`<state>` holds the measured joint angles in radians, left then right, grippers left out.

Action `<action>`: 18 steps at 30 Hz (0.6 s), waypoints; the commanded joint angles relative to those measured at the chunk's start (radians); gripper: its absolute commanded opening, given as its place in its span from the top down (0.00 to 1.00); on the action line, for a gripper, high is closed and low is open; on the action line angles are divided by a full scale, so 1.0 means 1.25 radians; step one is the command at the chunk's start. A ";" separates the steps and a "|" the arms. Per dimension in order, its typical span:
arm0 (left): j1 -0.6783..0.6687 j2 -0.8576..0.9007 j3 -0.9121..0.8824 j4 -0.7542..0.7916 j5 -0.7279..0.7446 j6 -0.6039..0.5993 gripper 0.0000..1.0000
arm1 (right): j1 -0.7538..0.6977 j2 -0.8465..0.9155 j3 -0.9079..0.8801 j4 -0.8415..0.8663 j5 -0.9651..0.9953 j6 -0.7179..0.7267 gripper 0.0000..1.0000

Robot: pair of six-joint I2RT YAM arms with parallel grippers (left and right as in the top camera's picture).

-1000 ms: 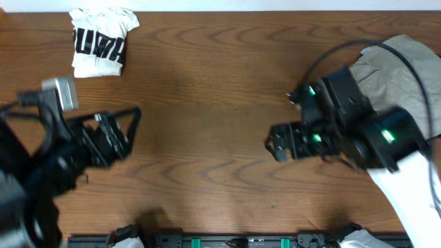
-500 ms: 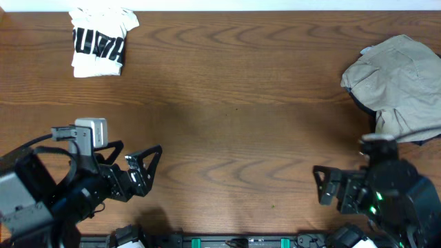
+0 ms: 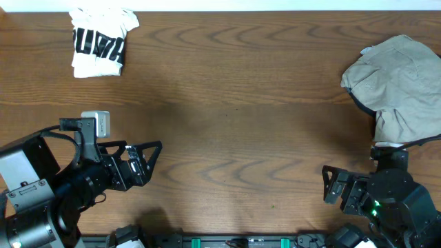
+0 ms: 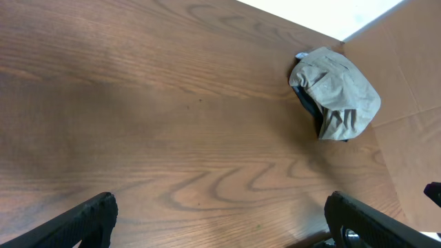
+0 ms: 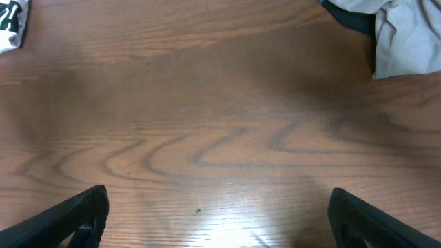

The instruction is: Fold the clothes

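your left jaws and right jaws hang wide open; khaki heap (image 3: 400,76) at two o'clock, folded tee (image 3: 96,48) at ten.

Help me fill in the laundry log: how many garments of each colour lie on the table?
White with black print: 1, the folded shirt
Khaki: 1, the crumpled garment
Total: 2
A dark cloth shows under the khaki one; I cannot tell whether it is a separate piece.
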<state>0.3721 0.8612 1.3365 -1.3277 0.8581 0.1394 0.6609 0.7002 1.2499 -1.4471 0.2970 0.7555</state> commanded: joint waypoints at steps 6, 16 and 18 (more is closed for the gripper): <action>0.003 0.000 0.000 0.000 0.004 0.017 0.02 | 0.008 -0.001 -0.004 -0.002 0.023 0.014 0.01; 0.003 0.000 0.000 0.000 0.004 0.017 0.02 | 0.006 -0.002 -0.004 -0.005 0.023 0.014 0.01; 0.003 0.000 0.000 0.000 0.004 0.017 0.02 | -0.017 -0.002 -0.004 -0.021 0.023 0.011 0.01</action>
<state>0.3721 0.8612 1.3365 -1.3277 0.8581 0.1394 0.6575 0.7002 1.2495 -1.4605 0.3046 0.7582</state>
